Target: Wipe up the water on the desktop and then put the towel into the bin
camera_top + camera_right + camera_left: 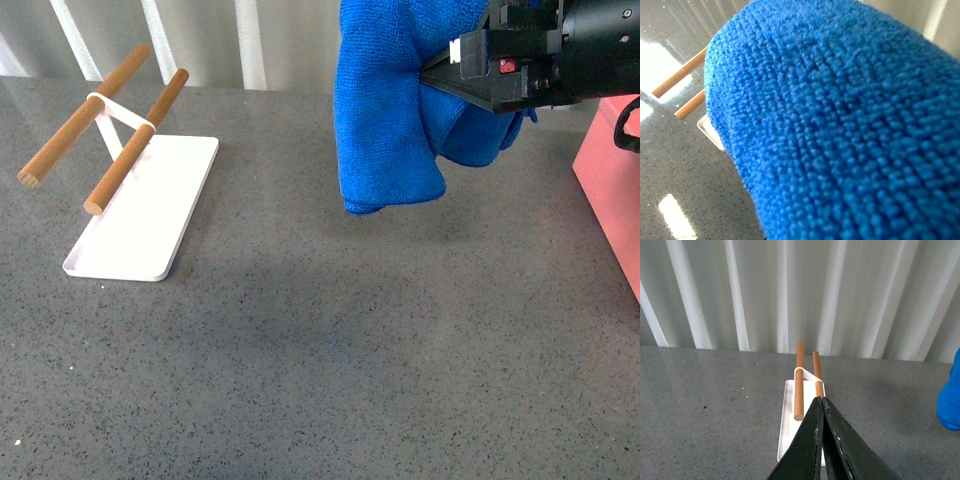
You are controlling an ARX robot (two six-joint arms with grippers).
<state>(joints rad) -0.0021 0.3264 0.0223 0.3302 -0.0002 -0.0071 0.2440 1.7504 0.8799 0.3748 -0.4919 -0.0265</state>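
**Right jaws clamped on the towel, short of the bin**

Front view: the right jaws grip a bunch of the towel. It hangs in the air over the far right part of the bench, its lower fold seemingly clear of the surface. The bin stands at the bench's right edge, just beside the arm. The long hanging tail is the risk: carried across too low, it could snag the bin's wall and drape outside. No water shows, so any thin film left on the bench could go unwiped.

Left wrist view: the left jaws are pressed together, empty, over the near end of the white tray with its wooden rods, well apart from the towel.

Right wrist view: blue pile fills the frame and hides the jaws, so the depth of the bite cannot be told. A shallow pinch could let the towel slip.
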